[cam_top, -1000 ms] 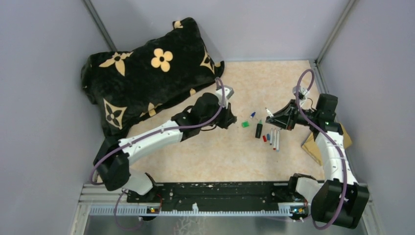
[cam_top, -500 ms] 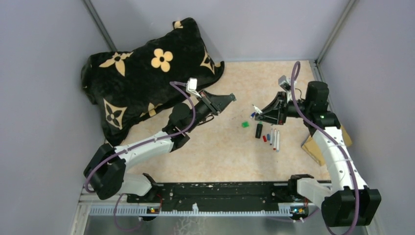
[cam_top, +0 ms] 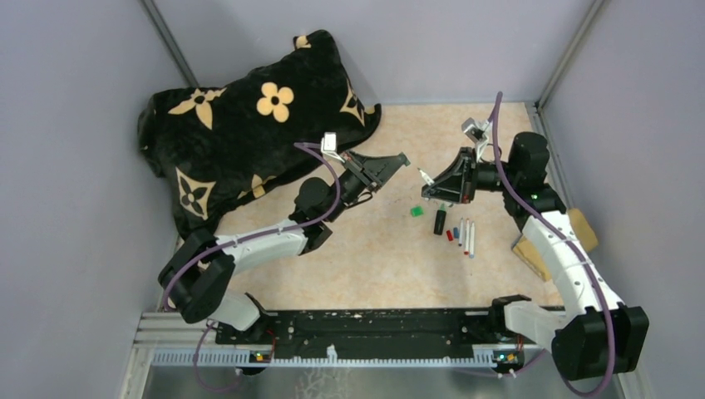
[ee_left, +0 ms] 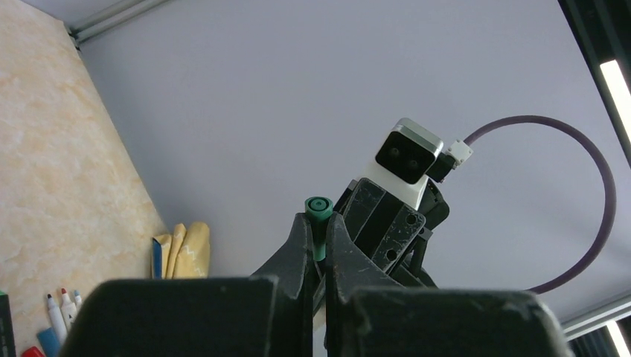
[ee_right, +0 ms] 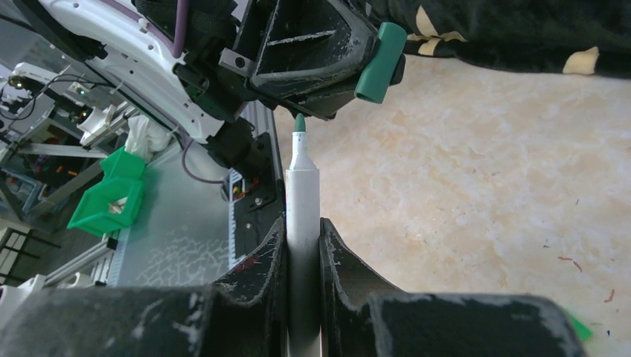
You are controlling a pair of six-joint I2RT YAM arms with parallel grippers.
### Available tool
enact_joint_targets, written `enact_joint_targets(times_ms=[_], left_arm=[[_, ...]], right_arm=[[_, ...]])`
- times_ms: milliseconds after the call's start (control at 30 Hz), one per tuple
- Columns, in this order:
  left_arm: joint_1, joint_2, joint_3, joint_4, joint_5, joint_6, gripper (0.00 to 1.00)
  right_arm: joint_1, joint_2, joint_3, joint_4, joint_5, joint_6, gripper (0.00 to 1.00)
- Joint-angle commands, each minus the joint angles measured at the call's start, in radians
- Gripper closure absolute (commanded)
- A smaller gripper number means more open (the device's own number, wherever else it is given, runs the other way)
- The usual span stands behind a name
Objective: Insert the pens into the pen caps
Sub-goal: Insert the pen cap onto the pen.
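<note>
My left gripper (cam_top: 399, 160) is clamped tight on the dark teal pen cap (ee_right: 380, 62); my right gripper (cam_top: 428, 189) pinches the white green-tipped pen (ee_right: 303, 201) by its barrel. Both hang above the table (cam_top: 374, 266), tip near the cap but aimed beside it, cap's axis slanted off the barrel's line.

The table (cam_top: 374, 266) lies bare mid-front; the cushion (cam_top: 249, 125) (black, flowered) blocks far-left.

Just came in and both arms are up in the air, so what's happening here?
The left gripper is shut on a teal pen cap, the right gripper on a white pen with a green tip. Both are held above the table, tip near the cap but not in it. More pens lie on the table.
</note>
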Motion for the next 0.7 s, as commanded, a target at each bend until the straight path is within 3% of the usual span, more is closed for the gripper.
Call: enact_joint_targets(times_ms=[0, 667], left_arm=[[-0.010, 0.027, 0.038, 0.095, 0.009, -0.037, 1.00], [-0.028, 0.073, 0.043, 0.127, 0.046, -0.057, 1.00]], right_arm=[[0.020, 0.006, -0.012, 0.078, 0.026, 0.061, 1.00], [0.047, 0.040, -0.011, 0.078, 0.079, 0.056, 1.00]])
